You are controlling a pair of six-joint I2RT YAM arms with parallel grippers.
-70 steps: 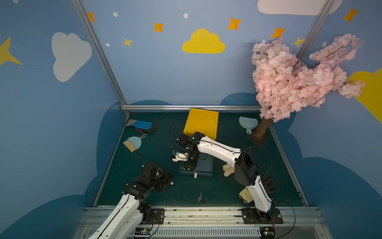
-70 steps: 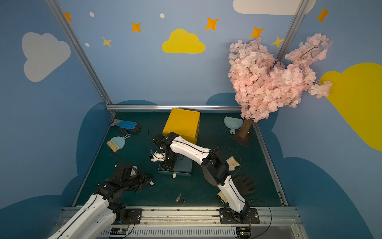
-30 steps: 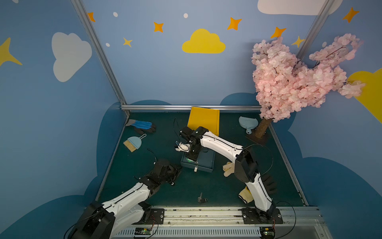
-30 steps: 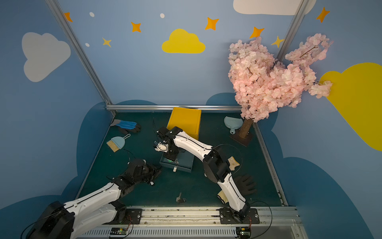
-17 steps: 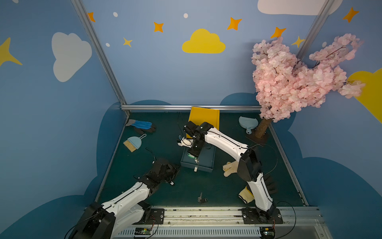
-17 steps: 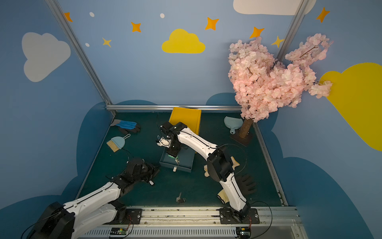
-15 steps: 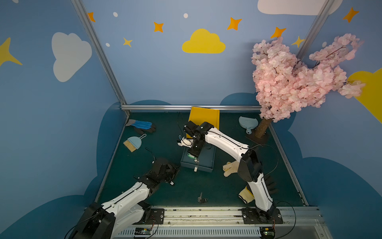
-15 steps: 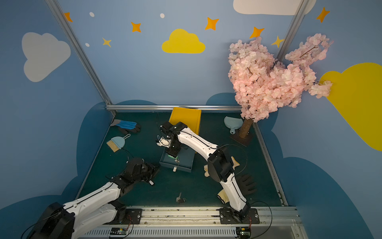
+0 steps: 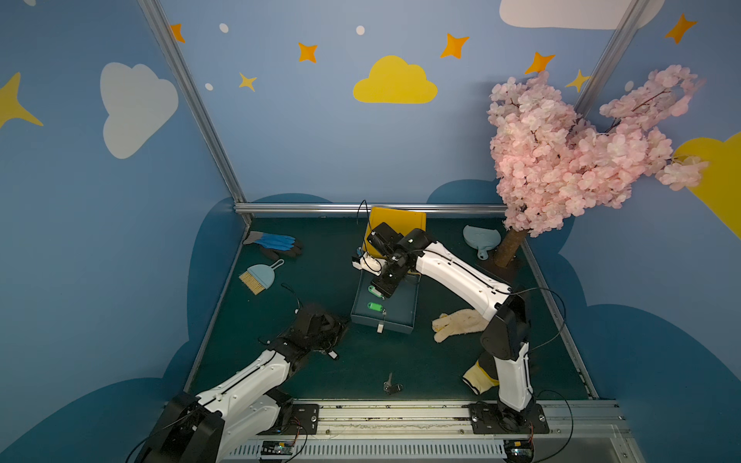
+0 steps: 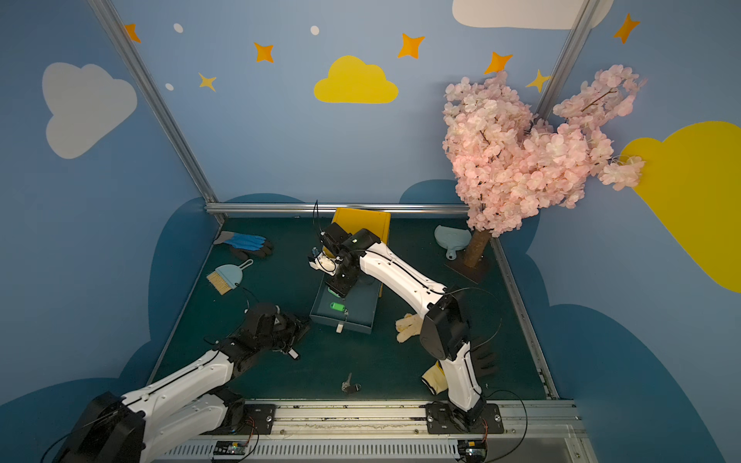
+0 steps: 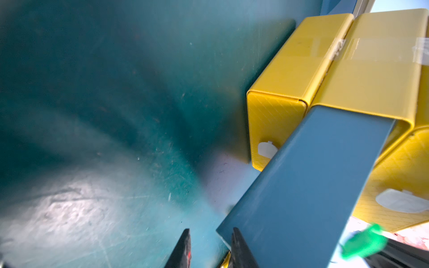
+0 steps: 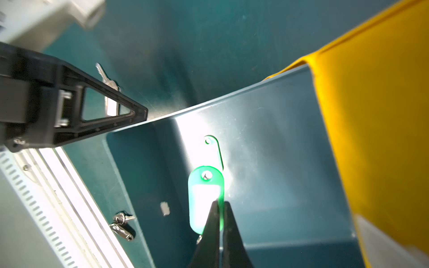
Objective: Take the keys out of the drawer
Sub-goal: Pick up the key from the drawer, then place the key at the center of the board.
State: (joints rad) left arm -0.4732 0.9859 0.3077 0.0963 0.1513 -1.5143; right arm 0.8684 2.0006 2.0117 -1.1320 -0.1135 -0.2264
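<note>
I am clenching my right gripper [image 12: 220, 204] on the edge of the green key tag [image 12: 204, 197], jaws pressed tight with green showing between them. The tag is running straight on from my fingertips, its long axis in line with them and its ring hole at the far end. It is hanging over the floor of the open blue drawer [image 12: 255, 111], not yet past the walls, so I am judging the way out as up, then over a wall to the mat [image 9: 361, 368]. My left gripper [image 11: 210, 234] is hovering with jaws parted on nothing, just outside the drawer's front corner, crowding that side. The yellow cabinet [image 9: 397, 218] is closing off the back. Lying on the mat are a black-tagged bunch [image 9: 392, 387] near the front rail and a small bunch [image 9: 332, 354] beside my left gripper. A cream glove [image 9: 459, 324] is lying off the drawer's other side. A green patch [image 9: 373, 306] is showing low in the drawer; it is another tag, not mine
</note>
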